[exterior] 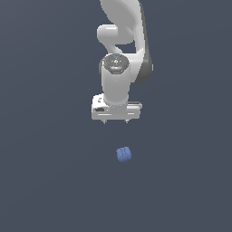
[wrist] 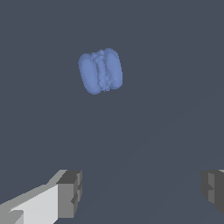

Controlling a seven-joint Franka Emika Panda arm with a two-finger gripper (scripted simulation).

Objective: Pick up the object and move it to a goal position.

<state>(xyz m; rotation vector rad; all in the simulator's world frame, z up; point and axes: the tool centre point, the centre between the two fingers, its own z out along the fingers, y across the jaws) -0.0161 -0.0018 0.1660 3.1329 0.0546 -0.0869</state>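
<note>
The gripper hangs with jaws spread wide, fingertips barely discernible, the blue object apart at roughly its six o'clock.

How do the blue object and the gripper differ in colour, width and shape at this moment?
Colour: the blue object is plain blue; the gripper is white with grey fingers.
Width: the object is much narrower than the gripper's body, and narrower than the gap between its open jaws.
Shape: the object is a rounded, ridged blob; the gripper is boxy with flat faces.
Shared: neither touches the other; nothing sits between the jaws.
</note>
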